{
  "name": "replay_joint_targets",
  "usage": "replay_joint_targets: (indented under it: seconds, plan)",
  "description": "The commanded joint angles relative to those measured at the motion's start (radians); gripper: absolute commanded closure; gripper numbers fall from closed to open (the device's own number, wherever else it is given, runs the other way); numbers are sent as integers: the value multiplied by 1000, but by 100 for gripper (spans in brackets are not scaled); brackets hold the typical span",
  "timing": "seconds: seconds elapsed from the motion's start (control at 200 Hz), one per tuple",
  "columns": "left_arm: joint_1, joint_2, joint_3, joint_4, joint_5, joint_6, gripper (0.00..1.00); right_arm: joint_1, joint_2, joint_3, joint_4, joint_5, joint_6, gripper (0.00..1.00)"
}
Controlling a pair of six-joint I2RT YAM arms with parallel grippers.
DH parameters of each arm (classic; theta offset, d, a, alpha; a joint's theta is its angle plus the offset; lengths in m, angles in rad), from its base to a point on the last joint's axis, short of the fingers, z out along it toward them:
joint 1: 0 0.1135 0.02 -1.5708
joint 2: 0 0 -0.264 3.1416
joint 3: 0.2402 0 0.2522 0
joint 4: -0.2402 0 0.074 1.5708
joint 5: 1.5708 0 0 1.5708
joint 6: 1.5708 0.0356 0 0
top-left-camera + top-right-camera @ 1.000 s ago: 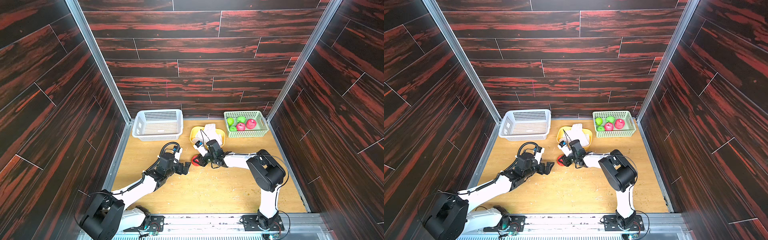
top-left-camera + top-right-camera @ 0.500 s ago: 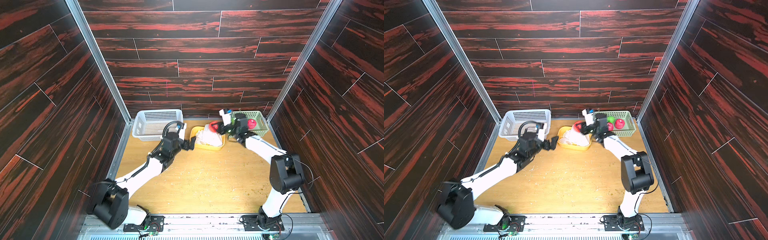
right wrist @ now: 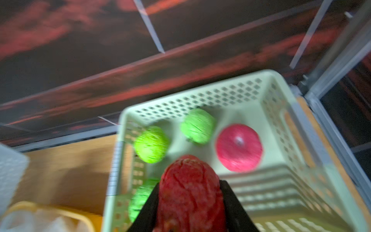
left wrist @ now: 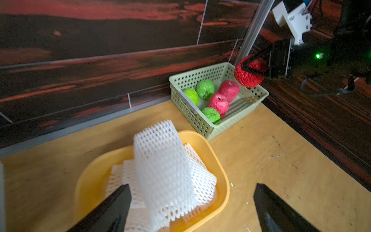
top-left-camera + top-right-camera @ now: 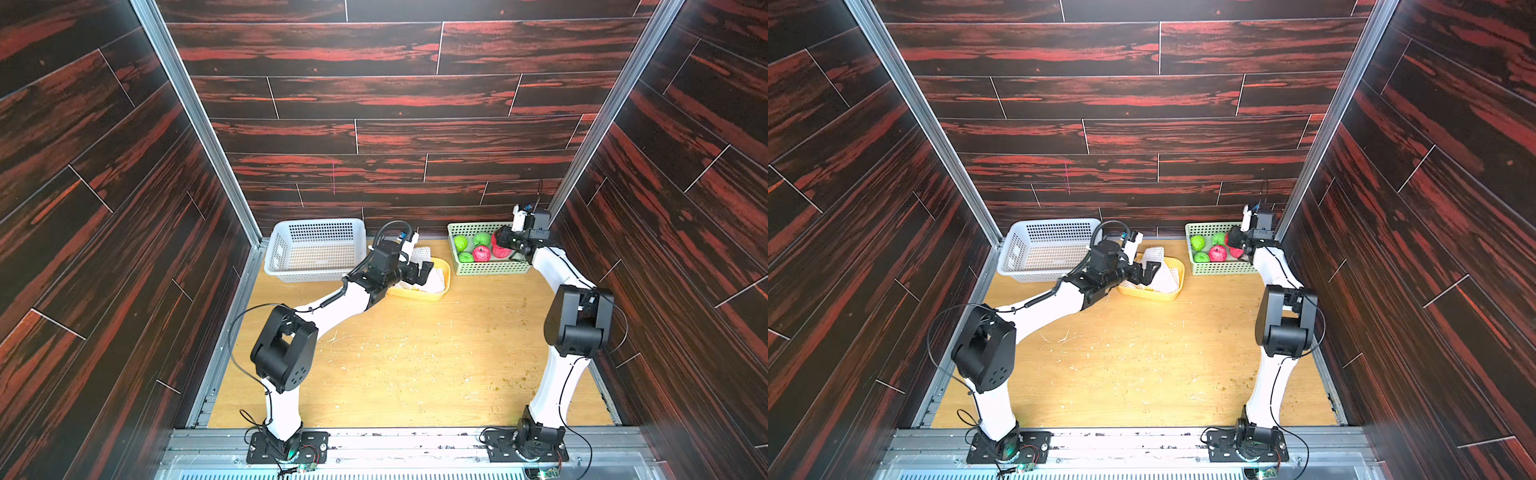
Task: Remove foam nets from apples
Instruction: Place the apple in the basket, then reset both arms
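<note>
Left wrist view: you're nearly done, by my read — L gripper (image 4: 191,185) gapes wide, holding nothing, at foam nets (image 4: 164,160) piled in yellow tray (image 4: 200,138) by table (image 5: 415,365) back edge, R gripper (image 3: 189,196) clamps bare red apple (image 3: 188,180) over green basket (image 3: 200,94), back-right corner, w/ five bare apples (image 4: 204,89) inside.

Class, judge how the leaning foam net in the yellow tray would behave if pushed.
Probably floppy: the foam net is open mesh and leans. Likely light, so it may topple onto the flat nets in the yellow tray.
</note>
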Motion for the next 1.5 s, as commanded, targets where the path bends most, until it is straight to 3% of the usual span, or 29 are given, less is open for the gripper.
replay_joint_targets:
  seconds: [0.0,0.175,0.451,0.606,0.737,1.002,1.142,1.243,1.358,1.423,1.493]
  plan:
    - [-11,10,44,-13,36,-15,0,-37,47,15,-61,52,-3,69]
    - [-11,19,33,-24,18,-5,0,-77,83,16,-49,51,-2,68]
    - [-11,15,16,-25,9,0,0,-98,212,186,-131,42,-20,65]
    - [-11,0,0,-5,13,-9,0,-97,262,270,-201,42,-18,42]
    - [-11,-40,-22,-4,3,-1,0,-97,222,236,-190,29,-12,28]
    - [-4,-234,-179,63,-67,27,0,-97,38,128,-172,26,-5,21]
    - [15,-424,-370,125,-297,-13,0,-96,-182,-118,-17,-52,11,20]
    - [31,-585,-562,212,-529,-1,0,-91,-407,-417,204,-40,29,21]
    - [82,-726,-726,196,-773,6,0,-46,-675,-804,504,27,74,21]
    - [140,-797,-809,154,-870,-23,0,33,-787,-972,608,133,49,21]
    - [192,-873,-897,115,-985,-61,0,167,-853,-1108,692,342,-32,20]
